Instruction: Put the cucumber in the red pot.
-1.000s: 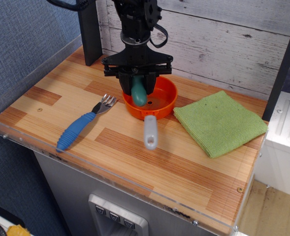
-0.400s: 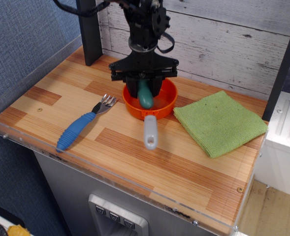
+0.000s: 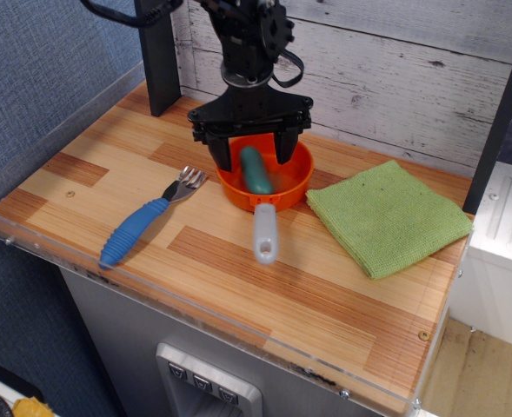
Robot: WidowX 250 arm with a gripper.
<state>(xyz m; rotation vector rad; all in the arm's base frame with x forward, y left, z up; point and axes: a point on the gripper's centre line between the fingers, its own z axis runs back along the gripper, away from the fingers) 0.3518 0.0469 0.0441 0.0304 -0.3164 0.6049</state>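
Note:
The teal-green cucumber (image 3: 256,170) lies inside the red pot (image 3: 297,181), near its middle. The pot stands at the back middle of the wooden table, its grey handle (image 3: 265,233) pointing toward the front. My gripper (image 3: 255,153) hangs directly above the pot with its two black fingers spread wide, one on each side of the cucumber and not touching it. The gripper is open and empty.
A blue-handled fork (image 3: 145,223) lies on the table left of the pot. A folded green cloth (image 3: 386,216) lies to the right. A black post (image 3: 157,52) stands at the back left. A clear acrylic rim (image 3: 195,300) runs along the table's front edge.
The gripper carried the cucumber rightward over the pot, then opened and rose slightly. The cucumber dropped from the fingers into the pot.

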